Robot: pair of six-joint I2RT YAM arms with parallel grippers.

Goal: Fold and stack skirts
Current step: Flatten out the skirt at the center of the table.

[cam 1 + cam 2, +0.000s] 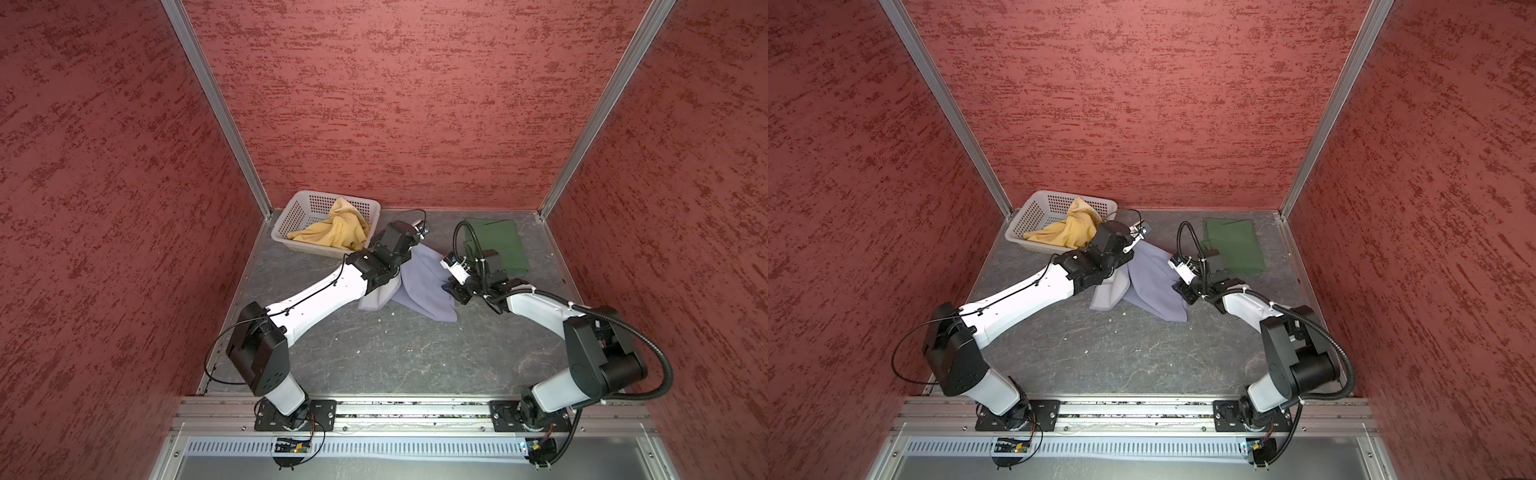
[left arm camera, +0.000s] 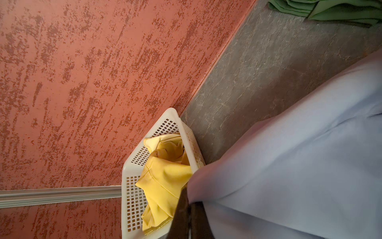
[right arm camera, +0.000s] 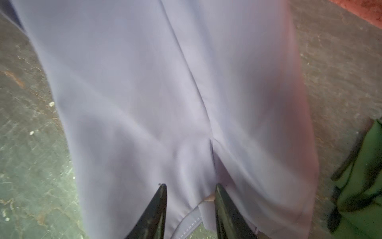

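At the table (image 1: 374,353) centre: lavender skirt (image 1: 419,286), held up at its 10 o'clock edge by the left hand (image 2: 189,201), clamped shut on the cloth. At its 3 o'clock edge: right hand (image 3: 190,185), fingers (image 3: 159,207) apart, cloth between them. Folded flat at 1 o'clock: green skirt (image 1: 503,245). Crumpled in the basket (image 1: 291,220) at 11 o'clock: yellow skirt (image 1: 332,232).

table (image 1: 395,353) | basket (image 1: 291,224): far-left corner | first skirt (image 1: 332,232): in basket | second skirt (image 1: 424,286): mid-table, right of and before basket | third skirt (image 1: 503,245): far right, on table, behind second skirt
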